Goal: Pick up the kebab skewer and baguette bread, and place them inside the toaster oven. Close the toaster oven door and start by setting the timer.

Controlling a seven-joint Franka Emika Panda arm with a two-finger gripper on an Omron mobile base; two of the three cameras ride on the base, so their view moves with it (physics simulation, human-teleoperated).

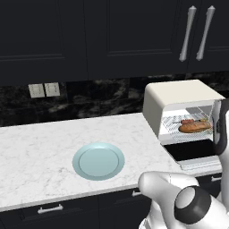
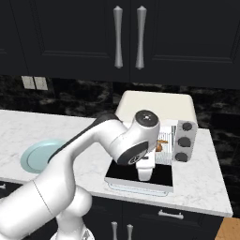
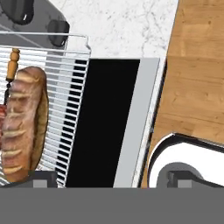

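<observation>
Food loaded, door still down.
Baguette bread (image 3: 22, 124) and, seemingly, kebab skewer (image 3: 12, 65) lie at frame left on the rack; open, empty gripper (image 3: 105, 179) should lift the toaster oven door (image 3: 109, 122) by its pale edge.

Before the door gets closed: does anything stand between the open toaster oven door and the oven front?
The rack does: it sticks out over the open door. The baguette bread and kebab skewer lie on the rack; the toaster oven door lies flat.
</observation>
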